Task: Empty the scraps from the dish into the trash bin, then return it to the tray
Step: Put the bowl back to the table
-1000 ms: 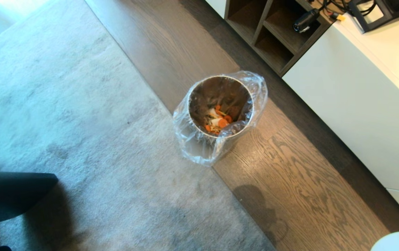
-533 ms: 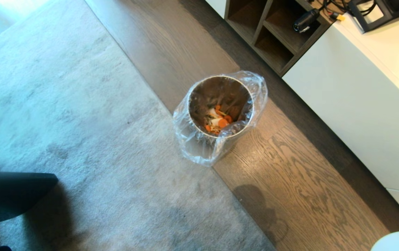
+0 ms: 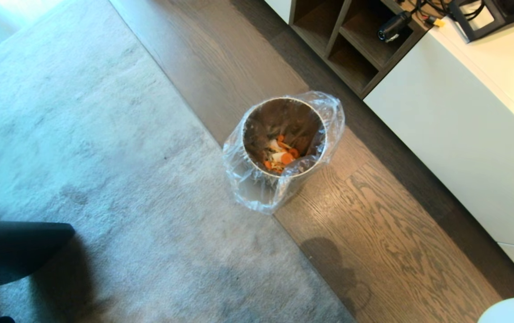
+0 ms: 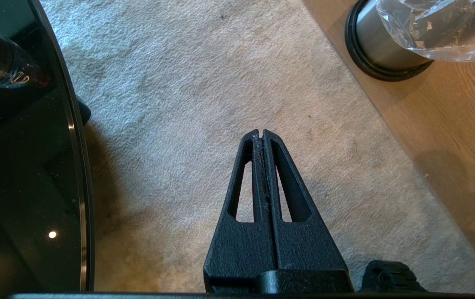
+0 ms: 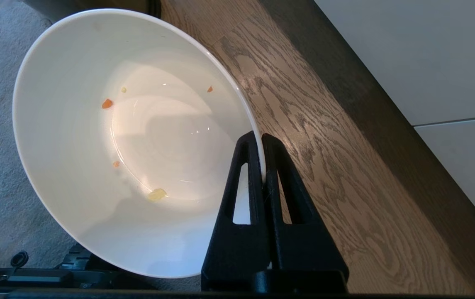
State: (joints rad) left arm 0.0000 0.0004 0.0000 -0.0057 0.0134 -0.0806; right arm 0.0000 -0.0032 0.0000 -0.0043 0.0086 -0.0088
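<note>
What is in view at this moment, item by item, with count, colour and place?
Round cream-white deep bowl: one, tilted above the floor, rim pinched by the right pincer; a few orange and yellow bits stuck inside.
Dark brushed-metal trash bin: one, clear plastic liner, standing on the wood floor at the rug's edge.
Cut food scraps: small heap, orange, white and yellow, at the bin's bottom.
Grey rug: one, left of the bin.
White cabinet: one, right of the bin, with open wooden shelves.
Left pincer: black, shut, empty, over the rug.
Right pincer: black, shut on the bowl's rim.

Right gripper (image 5: 262, 139) jaws clamped, left gripper (image 4: 262, 133) jaws closed
</note>
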